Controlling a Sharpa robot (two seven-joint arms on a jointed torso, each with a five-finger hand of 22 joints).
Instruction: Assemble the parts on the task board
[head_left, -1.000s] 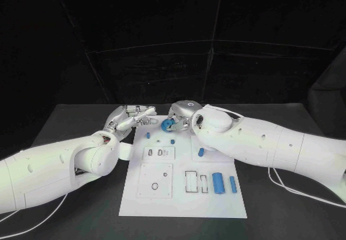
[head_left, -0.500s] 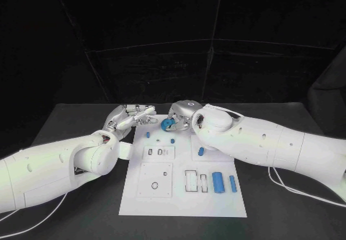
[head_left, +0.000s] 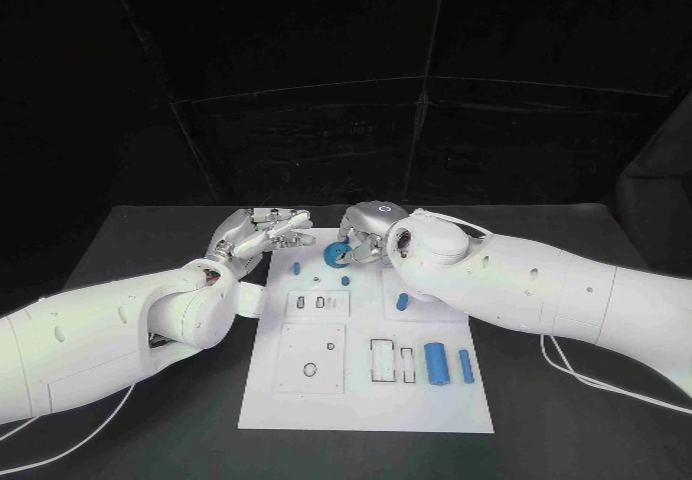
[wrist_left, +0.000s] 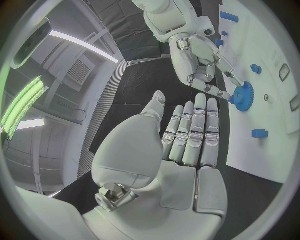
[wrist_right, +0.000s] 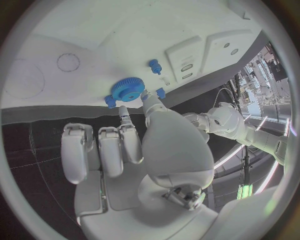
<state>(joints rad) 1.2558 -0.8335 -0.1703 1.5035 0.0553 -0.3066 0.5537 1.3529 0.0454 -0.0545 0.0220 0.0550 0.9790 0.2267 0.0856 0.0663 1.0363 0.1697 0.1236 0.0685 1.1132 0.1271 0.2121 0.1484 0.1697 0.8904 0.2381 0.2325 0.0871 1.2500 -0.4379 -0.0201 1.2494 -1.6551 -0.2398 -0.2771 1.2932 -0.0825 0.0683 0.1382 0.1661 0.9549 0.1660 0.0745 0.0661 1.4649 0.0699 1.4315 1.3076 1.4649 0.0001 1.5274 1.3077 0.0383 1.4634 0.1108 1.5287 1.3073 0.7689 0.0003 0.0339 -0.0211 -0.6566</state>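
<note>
fingers: a blue gear (head_left: 335, 254) rests on the task board's (head_left: 369, 400) far end, at the right hand's fingertips; the left hand (head_left: 260, 236) is spread, nothing held | risk: the gear may be dropped if a later pinch slips | count: one gear; three blue cylinders near the right edge
</note>
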